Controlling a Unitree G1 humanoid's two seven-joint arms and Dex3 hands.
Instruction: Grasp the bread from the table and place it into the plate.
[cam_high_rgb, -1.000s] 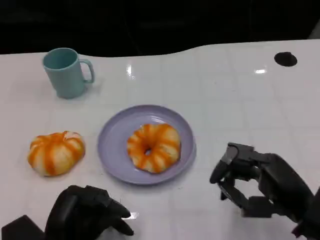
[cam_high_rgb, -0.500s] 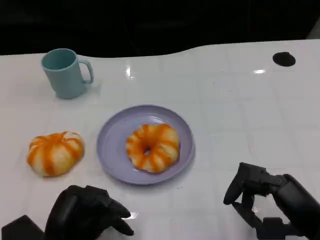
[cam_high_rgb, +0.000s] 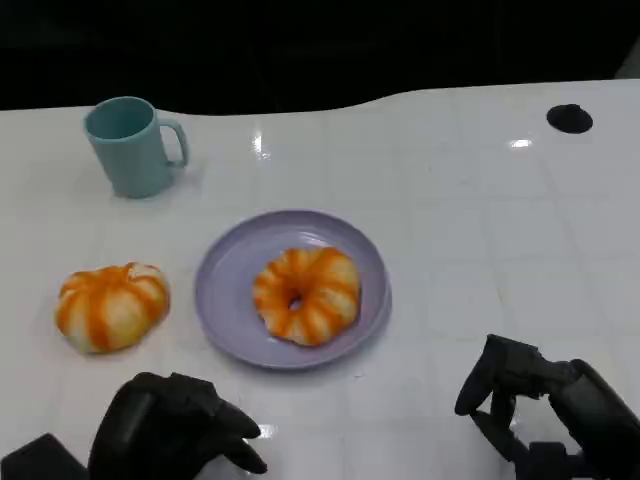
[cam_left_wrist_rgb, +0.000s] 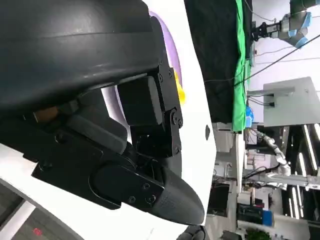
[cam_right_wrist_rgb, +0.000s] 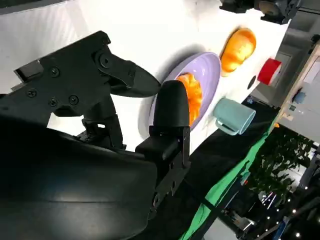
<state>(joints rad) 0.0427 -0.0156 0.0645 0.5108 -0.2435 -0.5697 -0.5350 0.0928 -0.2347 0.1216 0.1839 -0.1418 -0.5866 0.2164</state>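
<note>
Glossy white table, ring-shaped glazed bread on round lilac plate, right hand fingers closed, left hand fingers curled in.

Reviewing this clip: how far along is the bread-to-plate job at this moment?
Done: one bread lies on the plate. In hand: nothing; the right hand and left hand hold nothing. Left: a second bread sits on the table beside the plate, if it counts.

You see a lilac plate on the white table; both breads, on it and left of it, are orange-and-cream striped; the mug behind is teal.
</note>
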